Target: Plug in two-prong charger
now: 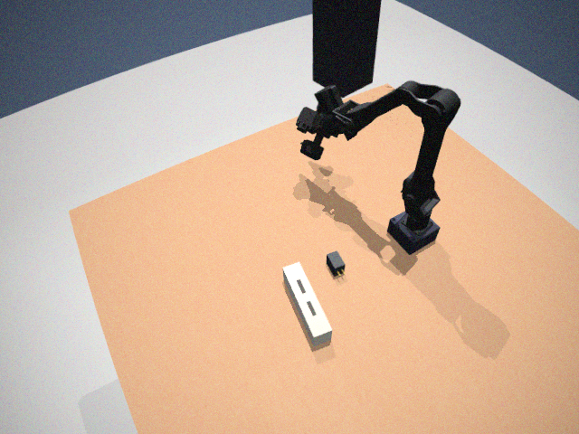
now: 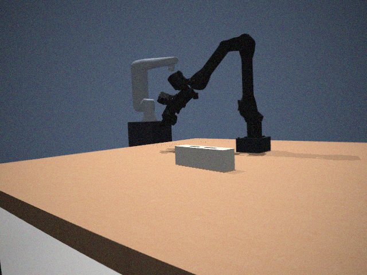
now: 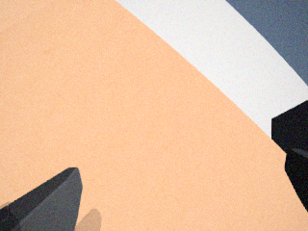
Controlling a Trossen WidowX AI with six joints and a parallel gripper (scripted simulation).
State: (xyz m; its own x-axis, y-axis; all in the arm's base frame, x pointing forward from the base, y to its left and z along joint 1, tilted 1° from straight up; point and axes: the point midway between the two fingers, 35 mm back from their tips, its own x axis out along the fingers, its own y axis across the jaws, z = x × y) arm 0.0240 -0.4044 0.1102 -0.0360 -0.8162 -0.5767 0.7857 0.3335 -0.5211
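Gripper [image 1: 312,140] hangs released, jaws wide and holding nothing, high above the worktop's far edge, while the charger [image 1: 336,262] lies mid-table, just beside the power strip [image 1: 306,304], prongs pointing toward the near edge.

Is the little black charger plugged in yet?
No, it is out. The charger lies on the table beside the white power strip, apart from it. The open pincer is far away, holding nothing.
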